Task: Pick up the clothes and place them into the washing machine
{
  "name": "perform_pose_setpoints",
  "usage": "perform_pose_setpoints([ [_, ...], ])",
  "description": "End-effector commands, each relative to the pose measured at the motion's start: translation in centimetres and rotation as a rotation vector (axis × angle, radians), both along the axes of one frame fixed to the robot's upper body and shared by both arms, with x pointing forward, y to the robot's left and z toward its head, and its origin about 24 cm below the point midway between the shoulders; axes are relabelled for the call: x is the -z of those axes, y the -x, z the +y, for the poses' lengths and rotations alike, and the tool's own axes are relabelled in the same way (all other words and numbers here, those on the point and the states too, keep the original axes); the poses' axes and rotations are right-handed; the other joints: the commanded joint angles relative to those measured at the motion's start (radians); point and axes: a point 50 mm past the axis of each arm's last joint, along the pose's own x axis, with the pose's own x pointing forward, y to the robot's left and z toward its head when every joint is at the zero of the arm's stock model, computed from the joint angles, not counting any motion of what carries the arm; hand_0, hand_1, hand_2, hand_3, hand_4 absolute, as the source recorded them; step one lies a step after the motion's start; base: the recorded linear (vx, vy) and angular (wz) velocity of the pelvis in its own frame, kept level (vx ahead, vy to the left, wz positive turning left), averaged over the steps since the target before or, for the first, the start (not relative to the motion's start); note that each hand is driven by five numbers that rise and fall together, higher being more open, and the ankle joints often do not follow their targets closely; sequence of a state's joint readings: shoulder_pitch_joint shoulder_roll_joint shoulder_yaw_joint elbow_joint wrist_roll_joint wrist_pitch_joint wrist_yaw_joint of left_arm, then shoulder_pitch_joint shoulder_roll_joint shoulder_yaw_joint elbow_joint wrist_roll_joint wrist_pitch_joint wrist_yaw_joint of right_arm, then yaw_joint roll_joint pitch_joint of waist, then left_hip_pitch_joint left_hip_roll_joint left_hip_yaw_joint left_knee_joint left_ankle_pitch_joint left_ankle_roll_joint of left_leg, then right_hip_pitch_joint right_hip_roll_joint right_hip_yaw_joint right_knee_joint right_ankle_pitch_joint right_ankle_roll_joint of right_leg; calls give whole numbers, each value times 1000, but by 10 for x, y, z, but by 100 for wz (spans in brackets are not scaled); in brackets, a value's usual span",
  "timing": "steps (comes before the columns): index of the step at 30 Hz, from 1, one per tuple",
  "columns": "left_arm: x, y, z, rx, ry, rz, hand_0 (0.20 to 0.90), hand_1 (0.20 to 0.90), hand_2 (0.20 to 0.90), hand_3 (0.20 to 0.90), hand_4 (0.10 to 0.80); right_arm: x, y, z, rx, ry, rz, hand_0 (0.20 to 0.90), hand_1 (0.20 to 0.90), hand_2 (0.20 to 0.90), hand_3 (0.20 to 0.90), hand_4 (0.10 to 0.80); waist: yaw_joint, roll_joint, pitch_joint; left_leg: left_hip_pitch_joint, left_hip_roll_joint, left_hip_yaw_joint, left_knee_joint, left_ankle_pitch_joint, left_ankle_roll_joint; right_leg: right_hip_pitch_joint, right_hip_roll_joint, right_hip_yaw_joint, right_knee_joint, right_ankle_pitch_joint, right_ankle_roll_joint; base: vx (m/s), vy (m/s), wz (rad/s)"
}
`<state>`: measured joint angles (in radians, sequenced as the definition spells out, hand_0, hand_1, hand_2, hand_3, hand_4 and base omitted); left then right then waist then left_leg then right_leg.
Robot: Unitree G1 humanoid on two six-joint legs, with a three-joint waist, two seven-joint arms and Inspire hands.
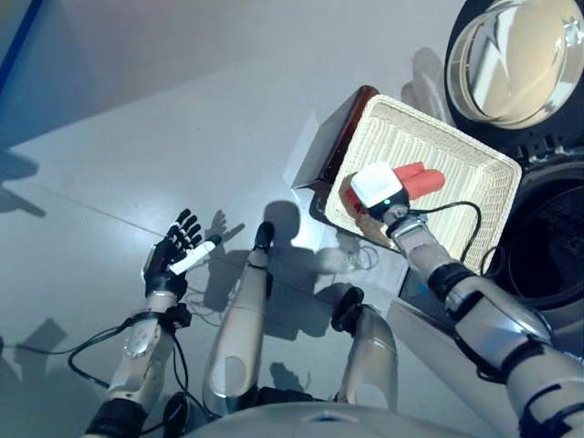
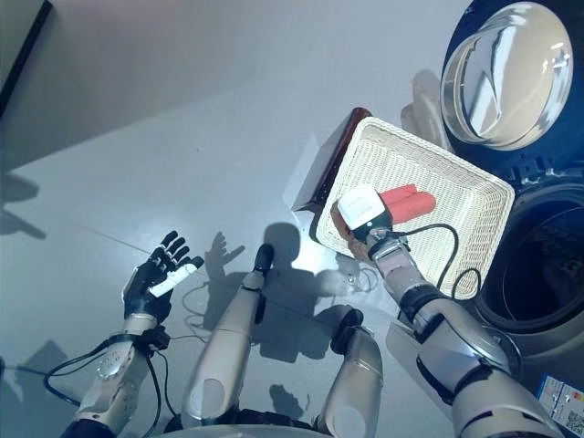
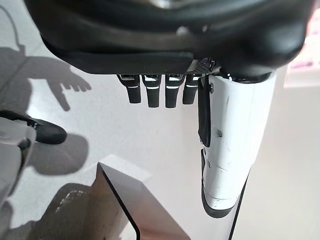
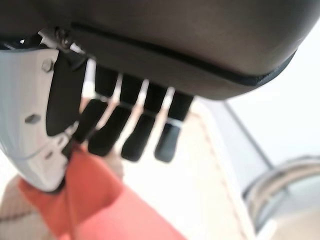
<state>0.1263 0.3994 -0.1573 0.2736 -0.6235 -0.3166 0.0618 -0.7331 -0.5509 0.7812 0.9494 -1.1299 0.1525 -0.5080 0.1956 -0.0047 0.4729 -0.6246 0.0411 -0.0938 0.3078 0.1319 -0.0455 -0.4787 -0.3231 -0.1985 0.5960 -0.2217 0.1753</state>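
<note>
Left hand (image 1: pixel 173 255): nearest item, low at the robot's left side, above bare grey floor (image 1: pixel 137 137). Fingers straight and spread, white-covered thumb stretched out away from the palm; nothing held. Its own wrist view shows the same straight fingers (image 3: pixel 152 92) over the floor.

Right hand (image 1: pixel 381 193): farther forward on the robot's right, reaching into the near part of the basket. White-covered thumb on top of a red garment (image 1: pixel 415 181); the right wrist view shows the dark fingers (image 4: pixel 135 135) curled downward beside the cloth and the thumb pressed against it. Whether the fingers fully close round the cloth cannot be told from the head views; the wrist view suggests a pinch between thumb and fingers.

Red garment: rolled or bunched, lying inside the basket near its middle, one end under the right hand, the other end pointing toward the washing machine.

Basket (image 1: pixel 474 173): pale woven, rectangular, shallow-walled, raised on a stand to the robot's front right. Apart from the red garment its bottom shows bare.

Dark brown panel (image 1: pixel 339 137): glossy, standing just beside the basket's left wall.

Washing machine (image 1: pixel 547 246): farthest right, just past the basket, dark drum opening visible. Its round door (image 1: pixel 516 59) with a clear domed window stands swung wide, beyond the basket's far corner.
</note>
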Motion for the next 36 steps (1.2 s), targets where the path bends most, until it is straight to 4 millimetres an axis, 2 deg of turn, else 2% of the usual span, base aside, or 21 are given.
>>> perform_pose_setpoints([
  [1, -18, 4, 10, -27, -33, -121, 900, 900, 900, 900, 800, -30, 1, -31, 49, -60, -165, 200, 200, 200, 200, 300, -14, -22, -76, -7, 29, 5, 103, -125, -37, -26, -21, 37, -154, 223, 8, 22, 10, -5],
  [5, -16, 6, 13, -67, -23, -120, 900, 900, 900, 900, 800, -26, 20, -46, 109, -288, -251, 200, 200, 200, 200, 300, -41, -23, -91, 6, 31, 13, 93, -126, -35, -15, -23, 45, -171, 230, 11, 21, 24, -6],
  [7, -16, 7, 14, -73, -22, -119, 900, 900, 900, 900, 800, -23, 24, -48, 124, -324, -261, 200, 200, 200, 200, 300, -43, -24, -95, 7, 31, 15, 94, -128, -35, -13, -23, 46, -173, 231, 11, 17, 12, -11],
  [8, -15, 8, 15, -92, -24, -116, 900, 900, 900, 900, 800, -15, 34, -55, 168, -439, -296, 200, 200, 200, 200, 300, -52, -22, -101, 10, 33, 15, 94, -129, -34, -10, -25, 48, -174, 231, 11, 18, 15, -18],
  [11, -14, 11, 17, -110, -18, -117, 900, 900, 900, 900, 800, -7, 49, -58, 196, -554, -334, 200, 200, 200, 200, 300, -64, -19, -109, 14, 33, 20, 90, -128, -35, -6, -26, 49, -181, 232, 13, 11, 9, -3],
  [14, -13, 13, 18, -124, -17, -116, 900, 900, 900, 900, 800, 5, 62, -62, 220, -602, -332, 200, 200, 200, 200, 300, -74, -19, -114, 15, 34, 20, 92, -129, -36, -3, -26, 52, -182, 231, 13, 5, -1, 1],
  [16, -12, 15, 19, -125, -19, -111, 900, 900, 900, 900, 800, 10, 67, -63, 208, -568, -300, 200, 200, 200, 200, 300, -77, -18, -116, 15, 35, 21, 95, -130, -36, -3, -25, 53, -182, 229, 13, 0, 0, 0],
  [20, -13, 15, 19, -110, -28, -117, 900, 900, 900, 900, 800, 8, 65, -66, 194, -509, -279, 200, 200, 200, 200, 300, -78, -16, -118, 6, 35, 23, 103, -132, -38, -10, -25, 55, -183, 230, 15, -10, -2, -3],
  [21, -13, 15, 18, -108, -26, -116, 900, 900, 900, 900, 800, 7, 64, -66, 193, -503, -282, 367, 367, 367, 367, 420, -78, -16, -119, 3, 34, 22, 104, -130, -39, -12, -26, 55, -183, 231, 15, 0, 0, 0],
  [23, -13, 16, 17, -103, -24, -117, 900, 900, 900, 900, 800, 7, 61, -64, 192, -502, -287, 510, 510, 510, 510, 522, -74, -13, -120, 0, 34, 23, 106, -131, -39, -15, -27, 56, -181, 230, 15, 2, 0, -5],
  [24, -13, 16, 17, -105, -24, -116, 900, 900, 900, 900, 800, 6, 60, -63, 187, -497, -288, 779, 779, 779, 779, 714, -73, -13, -120, -1, 34, 23, 105, -130, -40, -16, -26, 56, -181, 230, 15, 7, 2, -4],
  [25, -12, 16, 17, -108, -24, -115, 900, 900, 900, 900, 800, 6, 59, -62, 182, -494, -289, 779, 779, 779, 779, 714, -73, -13, -121, -1, 34, 23, 105, -130, -40, -17, -25, 58, -181, 230, 14, 0, 0, 0],
  [26, -12, 16, 17, -108, -24, -115, 900, 900, 900, 900, 800, 6, 59, -62, 182, -494, -289, 900, 900, 900, 900, 800, -73, -13, -121, -1, 34, 23, 105, -130, -40, -17, -25, 58, -181, 230, 14, 0, 0, 0],
  [36, -12, 16, 17, -114, -25, -113, 900, 900, 900, 900, 800, 6, 53, -54, 166, -483, -282, 900, 900, 900, 900, 800, -69, -16, -122, -12, 33, 21, 106, -131, -38, -25, -24, 59, -182, 233, 15, 0, 0, 0],
])
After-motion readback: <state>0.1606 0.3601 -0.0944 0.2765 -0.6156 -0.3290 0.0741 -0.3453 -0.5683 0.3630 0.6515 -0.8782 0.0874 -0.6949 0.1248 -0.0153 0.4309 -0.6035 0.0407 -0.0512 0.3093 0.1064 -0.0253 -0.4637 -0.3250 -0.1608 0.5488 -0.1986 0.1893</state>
